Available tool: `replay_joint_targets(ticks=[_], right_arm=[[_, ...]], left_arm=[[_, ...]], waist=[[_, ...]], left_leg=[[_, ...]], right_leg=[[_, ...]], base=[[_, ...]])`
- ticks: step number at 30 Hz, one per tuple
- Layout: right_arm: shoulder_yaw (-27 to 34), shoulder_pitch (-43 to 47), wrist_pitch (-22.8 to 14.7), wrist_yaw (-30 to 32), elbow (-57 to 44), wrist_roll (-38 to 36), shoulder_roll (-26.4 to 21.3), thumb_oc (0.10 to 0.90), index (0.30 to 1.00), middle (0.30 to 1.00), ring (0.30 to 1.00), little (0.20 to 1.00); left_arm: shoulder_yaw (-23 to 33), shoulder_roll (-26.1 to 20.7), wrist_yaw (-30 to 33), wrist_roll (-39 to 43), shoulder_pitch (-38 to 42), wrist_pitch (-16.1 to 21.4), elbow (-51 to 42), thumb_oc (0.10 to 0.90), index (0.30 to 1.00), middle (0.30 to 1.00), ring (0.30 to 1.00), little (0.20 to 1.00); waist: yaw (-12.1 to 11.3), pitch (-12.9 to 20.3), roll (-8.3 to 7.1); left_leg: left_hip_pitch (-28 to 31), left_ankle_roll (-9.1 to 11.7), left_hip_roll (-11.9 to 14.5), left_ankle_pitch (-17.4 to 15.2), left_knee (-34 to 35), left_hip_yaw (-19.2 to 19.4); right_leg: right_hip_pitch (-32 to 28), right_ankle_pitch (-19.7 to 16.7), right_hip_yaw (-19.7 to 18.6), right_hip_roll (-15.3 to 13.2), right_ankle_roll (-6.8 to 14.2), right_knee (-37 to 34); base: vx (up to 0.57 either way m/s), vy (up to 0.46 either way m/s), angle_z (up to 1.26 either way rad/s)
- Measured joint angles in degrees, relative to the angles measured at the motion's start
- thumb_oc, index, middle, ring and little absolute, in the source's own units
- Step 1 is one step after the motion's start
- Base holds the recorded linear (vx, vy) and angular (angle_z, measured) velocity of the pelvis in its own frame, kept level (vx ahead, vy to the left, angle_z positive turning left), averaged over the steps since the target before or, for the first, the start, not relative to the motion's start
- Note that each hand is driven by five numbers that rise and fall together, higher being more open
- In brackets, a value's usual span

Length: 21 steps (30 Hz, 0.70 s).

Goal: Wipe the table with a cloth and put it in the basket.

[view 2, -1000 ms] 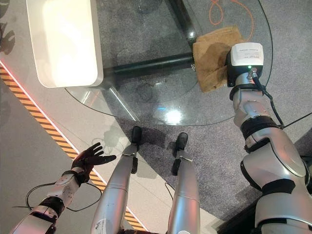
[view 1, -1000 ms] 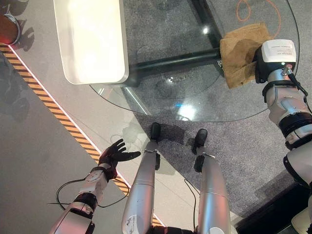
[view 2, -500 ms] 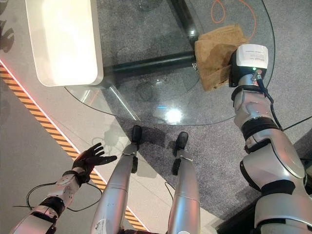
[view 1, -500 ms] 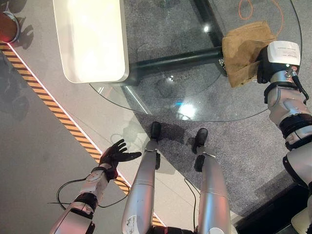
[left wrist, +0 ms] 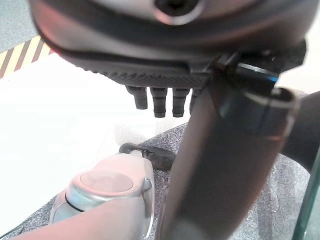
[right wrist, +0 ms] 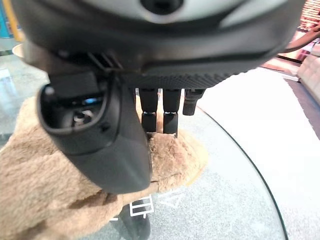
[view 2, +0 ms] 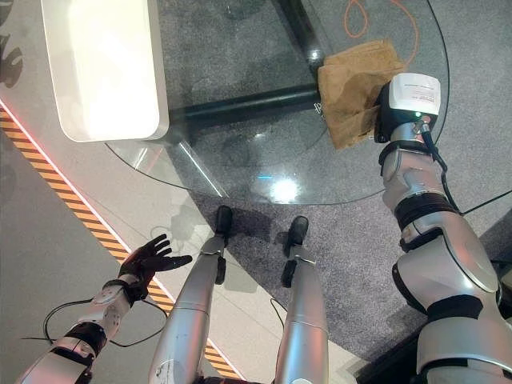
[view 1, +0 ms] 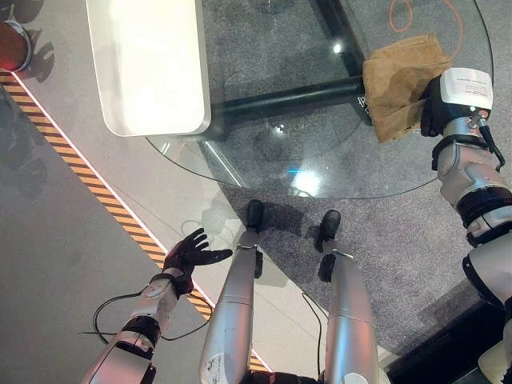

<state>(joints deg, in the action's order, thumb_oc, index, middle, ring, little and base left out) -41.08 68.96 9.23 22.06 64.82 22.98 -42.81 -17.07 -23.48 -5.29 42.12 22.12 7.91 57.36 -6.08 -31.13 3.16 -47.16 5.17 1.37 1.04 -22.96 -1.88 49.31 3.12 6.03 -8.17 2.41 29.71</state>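
Note:
A tan cloth (view 1: 400, 80) lies crumpled on the right part of the round glass table (view 1: 320, 168), near its edge. My right hand (view 1: 426, 114) rests on the cloth's right side, under its white wrist box. In the right wrist view its fingers (right wrist: 162, 112) reach down straight onto the cloth (right wrist: 40, 180), but the hand is closed. A white rectangular basket (view 1: 148, 64) stands at the table's left side. My left hand (view 1: 190, 252) hangs low over the floor at the lower left, open with its fingers spread and holding nothing.
The table's dark base beam (view 1: 280, 98) shows through the glass. A yellow-black striped tape line (view 1: 88, 180) crosses the floor at the left. An orange cable (view 1: 400, 12) loops within the table's outline. A red round object (view 1: 12, 44) sits at the far upper left.
My right hand and the cloth have stayed almost where they were. The left hand has stayed where it was.

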Motion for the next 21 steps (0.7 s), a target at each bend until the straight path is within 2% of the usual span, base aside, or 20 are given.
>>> replay_joint_targets(ticks=[14, 21], right_arm=[[0.57, -0.04, 0.48, 0.90, -0.04, -2.77, 0.44, 0.800, 0.900, 0.900, 0.900, 0.900], [2.30, -1.57, 0.69, 1.81, -3.30, -3.57, 0.21, 0.800, 0.900, 0.900, 0.900, 0.900]], left_arm=[[-0.13, 0.00, 0.00, 0.10, 0.20, 0.03, 0.00, 0.800, 0.900, 0.900, 0.900, 0.900], [-0.11, 0.01, 0.10, 0.11, 0.18, 0.11, -0.10, 0.800, 0.900, 0.900, 0.900, 0.900]], waist=[[0.05, 0.00, 0.00], [0.62, 0.00, -0.02]], left_leg=[[-0.02, 0.00, 0.00, 0.00, -0.01, -0.01], [-0.14, -0.02, 0.03, -0.01, 0.12, -0.01]], right_leg=[[-0.01, -0.06, -0.01, 0.02, 0.02, -0.07], [0.01, -0.12, -0.02, 0.11, 0.09, -0.80]], base=[[0.00, 0.000, 0.00], [0.00, 0.000, 0.00]])
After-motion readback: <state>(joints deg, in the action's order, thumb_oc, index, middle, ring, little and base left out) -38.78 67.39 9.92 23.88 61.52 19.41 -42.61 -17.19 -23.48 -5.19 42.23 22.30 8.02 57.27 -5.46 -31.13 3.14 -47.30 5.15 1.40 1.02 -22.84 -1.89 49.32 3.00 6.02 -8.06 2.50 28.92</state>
